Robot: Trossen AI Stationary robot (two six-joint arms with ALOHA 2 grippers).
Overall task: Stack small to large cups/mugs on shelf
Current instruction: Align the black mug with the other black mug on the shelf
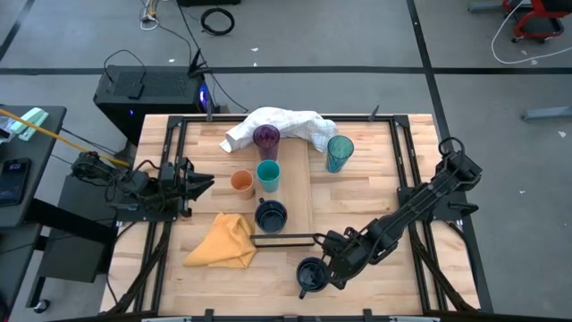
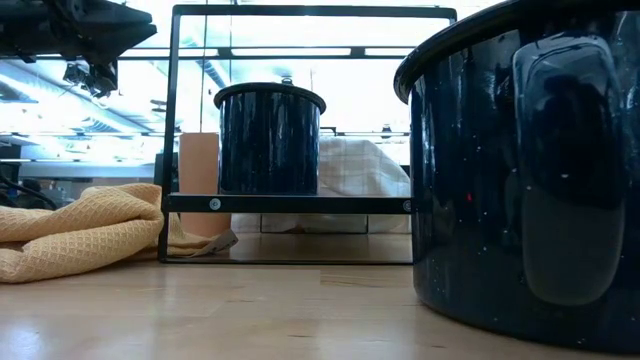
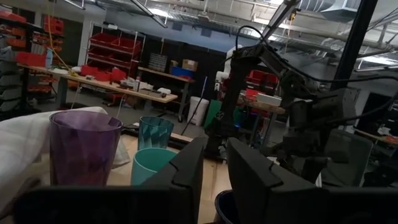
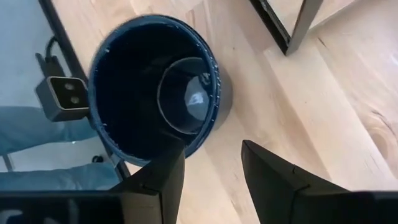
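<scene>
At the table's six o'clock edge, my right gripper (image 4: 211,177) hovers with fingers spread beside the navy mug (image 4: 155,87), lined up to grasp its rim, while my left gripper (image 1: 204,184) waits at nine o'clock, fingers nearly together around nothing.

No readable text, label, brand, number or sign found in any view. Mugs, cups, cloths, shelf and worktop unmarked. Background bins and boxes too indistinct for lettering.

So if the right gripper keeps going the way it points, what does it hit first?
Most likely the navy mug off the shelf. The right gripper hangs open just above it, one finger over the rim and one outside. Past that is only tabletop. Depth is hard to judge.
</scene>
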